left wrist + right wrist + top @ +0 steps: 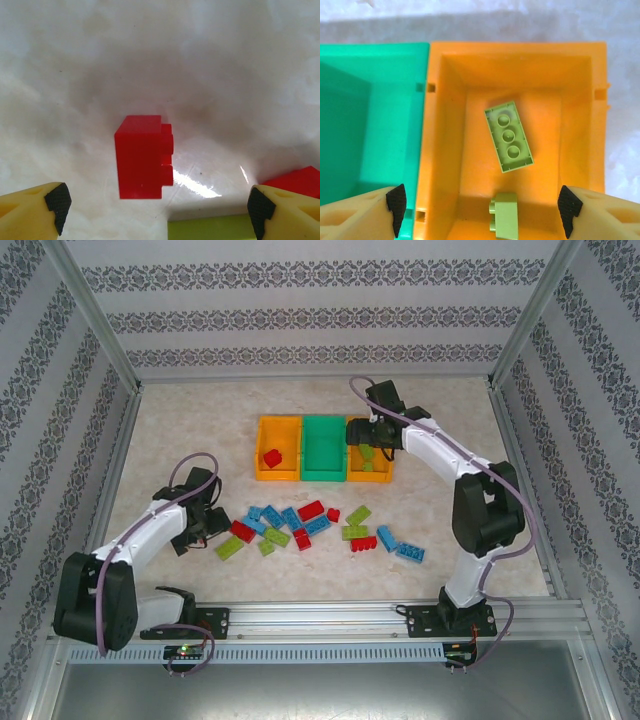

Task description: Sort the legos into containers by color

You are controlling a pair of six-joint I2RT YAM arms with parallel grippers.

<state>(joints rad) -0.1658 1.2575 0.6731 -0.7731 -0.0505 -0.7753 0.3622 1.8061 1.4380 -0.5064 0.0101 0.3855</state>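
A: On the table between the two arm bases, the loose legos lie scattered: small studded bricks in red, blue and lime green, several touching.

B: Containers?

A: The containers sit beyond the pile, three open bins joined in a row. Left orange bin, green bin, right orange bin.

B: Contents?

A: One red brick in the left orange bin. Two lime pieces in the right orange bin. In the right wrist view, the long lime brick lies flat and skewed, with three round sockets showing on its upper face. The short lime brick is on its side by the near wall, studs to the left.

B: Right gripper?

A: The right gripper hangs over that bin, jaws wide apart, nothing between them. The black pads are clear of both pieces.

B: Left?

A: The left gripper is low at the left end of the pile, jaws spread, holding nothing. A red block lies on its side just ahead, studs to the right, not touching either finger. A lime edge is just below it and a red corner is by the right finger.
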